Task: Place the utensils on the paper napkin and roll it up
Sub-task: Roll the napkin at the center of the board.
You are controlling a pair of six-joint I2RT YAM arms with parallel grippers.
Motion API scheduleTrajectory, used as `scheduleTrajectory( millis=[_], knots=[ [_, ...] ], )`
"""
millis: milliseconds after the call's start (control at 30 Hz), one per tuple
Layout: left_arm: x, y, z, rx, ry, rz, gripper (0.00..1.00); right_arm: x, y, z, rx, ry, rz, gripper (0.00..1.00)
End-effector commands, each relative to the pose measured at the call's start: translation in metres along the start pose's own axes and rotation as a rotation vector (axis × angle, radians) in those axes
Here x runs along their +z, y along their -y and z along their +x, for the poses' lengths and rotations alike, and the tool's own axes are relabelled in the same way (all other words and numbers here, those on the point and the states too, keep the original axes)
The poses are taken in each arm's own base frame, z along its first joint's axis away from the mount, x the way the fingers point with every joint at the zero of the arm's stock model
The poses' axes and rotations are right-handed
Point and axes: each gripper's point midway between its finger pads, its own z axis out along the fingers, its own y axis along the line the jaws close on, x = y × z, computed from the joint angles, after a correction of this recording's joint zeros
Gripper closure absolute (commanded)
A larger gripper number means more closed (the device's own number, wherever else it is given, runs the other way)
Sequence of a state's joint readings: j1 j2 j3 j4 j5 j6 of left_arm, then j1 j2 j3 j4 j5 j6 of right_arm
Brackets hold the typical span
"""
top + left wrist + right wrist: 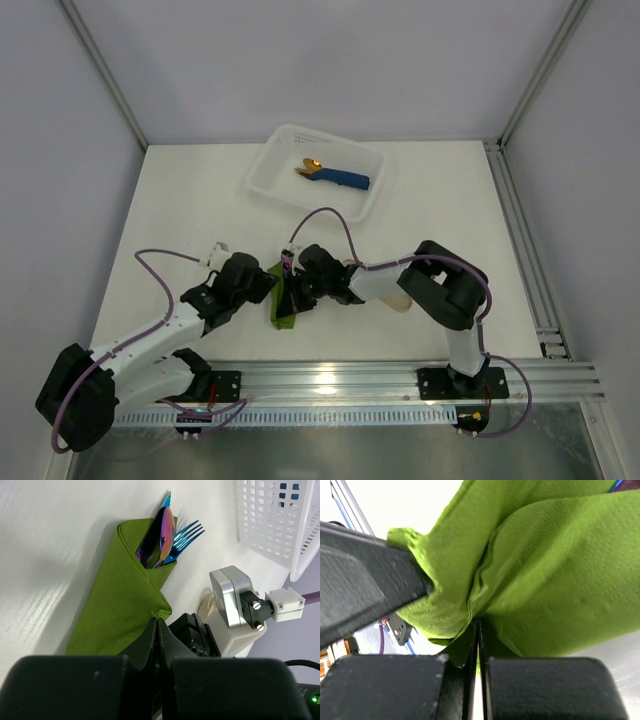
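Several iridescent utensils (165, 537) inside the folded green paper napkin (122, 597).
Heads point at the basket (270, 520); left pincer (158, 623) pressed together, right pincer (477, 624) pinching the fold.

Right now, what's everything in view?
paper napkin: one, olive green, folded, mid-table
utensils: about three, iridescent purple-blue, poking out of the paper napkin's open end
basket: one, white, far side
rolled napkin: one, blue, in the basket
gold cutlery: count unclear, gold, wrapped in the rolled napkin
oblong piece: one, beige, right of the paper napkin, partly hidden
table: one, white, beneath everything
left gripper: one, black, shut on the paper napkin
right gripper: one, black, shut on the paper napkin
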State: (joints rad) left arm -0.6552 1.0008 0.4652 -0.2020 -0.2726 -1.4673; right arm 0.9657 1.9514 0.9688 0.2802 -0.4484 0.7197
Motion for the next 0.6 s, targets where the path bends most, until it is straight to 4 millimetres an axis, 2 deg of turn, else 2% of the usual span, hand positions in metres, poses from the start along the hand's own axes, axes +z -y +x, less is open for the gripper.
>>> scheduleTrajectory(
  millis=[0,267,567],
  knots=[
    [0.000,0.012,0.002,-0.025,-0.007,0.038,1.00,0.006,0.009,0.002,-0.033,0.004,0.048,0.96],
    [0.008,0.016,0.017,-0.032,-0.043,0.045,1.00,0.007,0.010,0.007,-0.041,-0.010,0.052,0.96],
    [0.006,0.018,0.015,-0.038,-0.028,0.050,1.00,-0.003,0.000,0.000,-0.066,0.021,0.038,0.96]
  ],
)
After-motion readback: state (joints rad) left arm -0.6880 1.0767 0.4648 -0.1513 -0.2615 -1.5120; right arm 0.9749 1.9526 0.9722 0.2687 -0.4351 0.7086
